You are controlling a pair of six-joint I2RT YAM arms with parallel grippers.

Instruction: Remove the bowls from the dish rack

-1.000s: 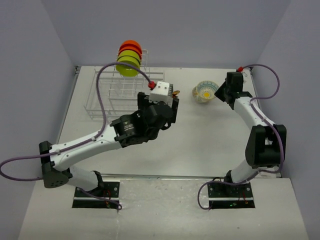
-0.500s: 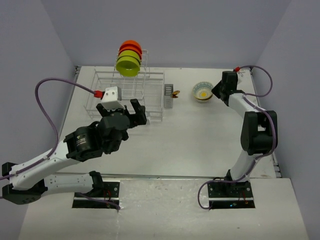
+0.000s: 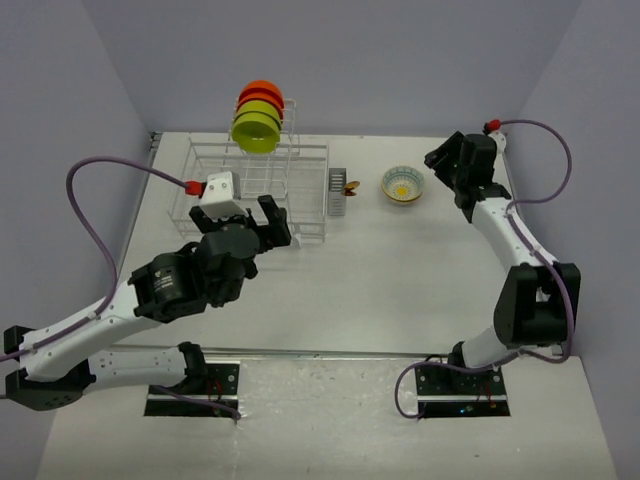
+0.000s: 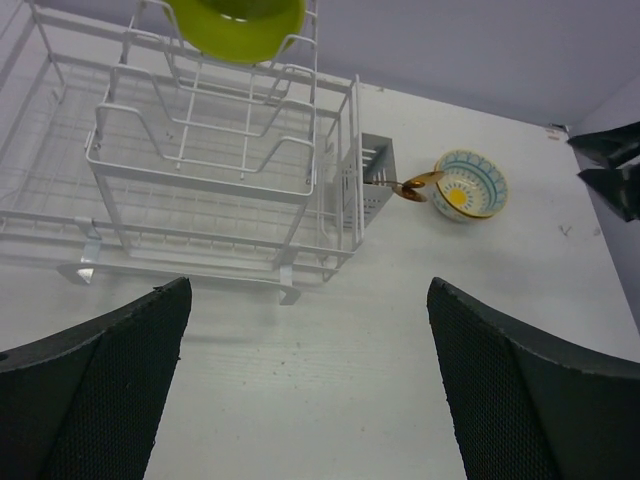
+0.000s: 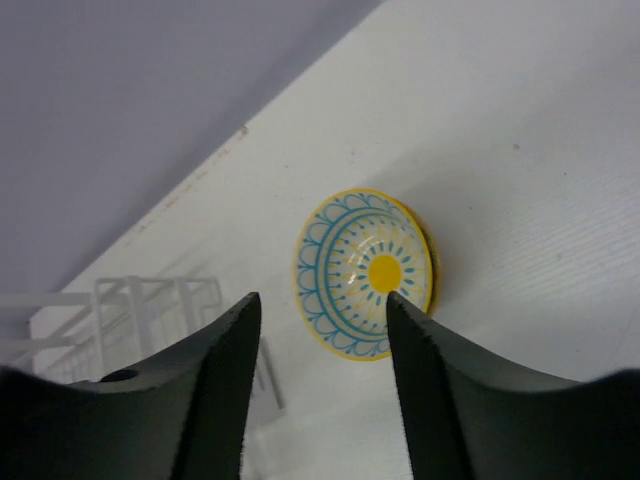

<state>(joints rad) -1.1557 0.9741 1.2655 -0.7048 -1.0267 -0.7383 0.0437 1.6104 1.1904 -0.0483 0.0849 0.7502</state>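
White wire forms the dish rack, which stands along the far edge of the worktop, toward the far left corner. On its taller tier the bowls stand on edge, one behind another: the lime-green bowls in front and the orange bowls behind them. The wires keep them upright, so I judge that each one must be lifted up and out, not pushed sideways. How many there are I cannot count with certainty.

One patterned bowl sits apart from the rack, mouth up on the worktop toward the far right corner, a little beyond the grey cutlery basket. This looks like the place for unloaded bowls, since the right arm reaches it easily.

The left gripper hangs over the near side of the rack. Its fingers are spread wide, with nothing between them and nothing touched. In its wrist view the rack and the front green bowl lie ahead of it.

The right gripper is near the far right corner, beside the patterned bowl but clear of it. Its fingers are parted and empty, and its wrist view looks at that bowl between them.

I judge the task to be at an early stage, with one bowl out and several in the rack, and the left arm is better placed for the next bowl.
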